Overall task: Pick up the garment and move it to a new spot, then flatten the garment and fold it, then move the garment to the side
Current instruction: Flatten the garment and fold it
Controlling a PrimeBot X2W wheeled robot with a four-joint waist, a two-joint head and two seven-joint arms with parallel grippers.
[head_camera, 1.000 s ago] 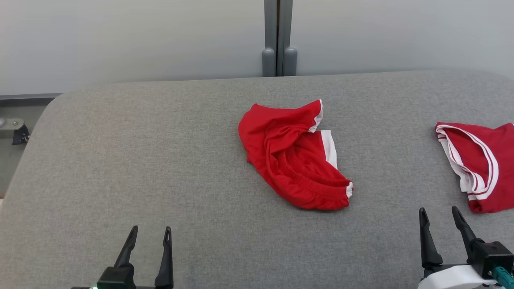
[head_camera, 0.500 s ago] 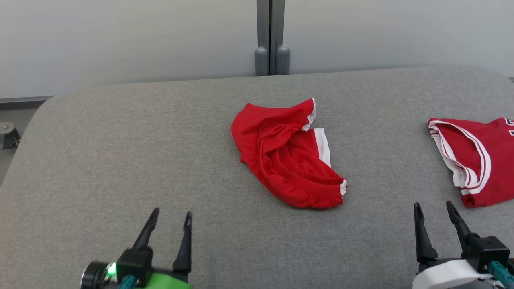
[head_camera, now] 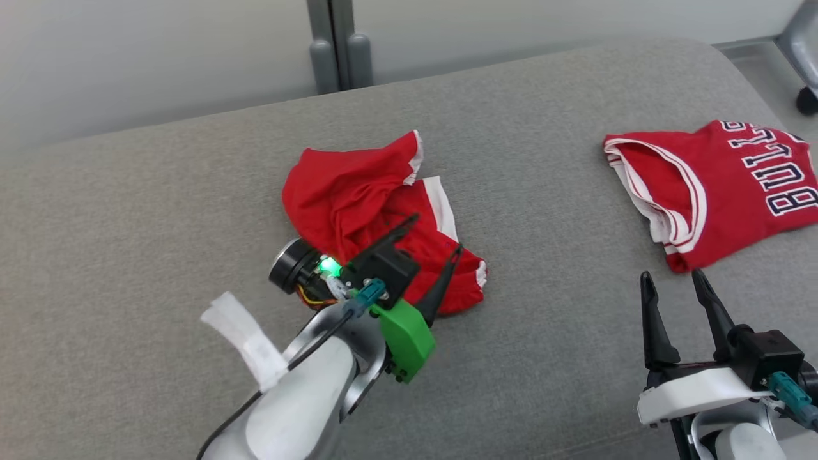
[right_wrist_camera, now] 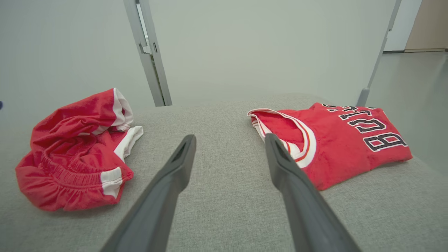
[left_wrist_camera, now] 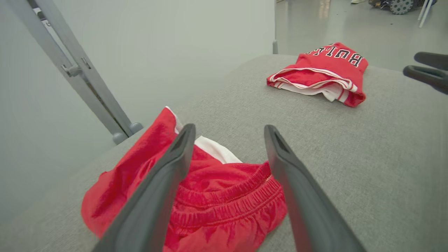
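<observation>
Our left gripper (head_camera: 437,232), fingers spread, is poised over the elastic waistband of the crumpled red shorts with white trim (head_camera: 358,191), which lie mid-way on the grey fabric-covered surface (head_camera: 160,211). We judge a deep pinch on the waistband best. Our right gripper (head_camera: 671,275) hangs empty, fingers apart. Bare surface lies leftward; the folded red lettered jersey (head_camera: 716,185) sits near the right edge.
</observation>
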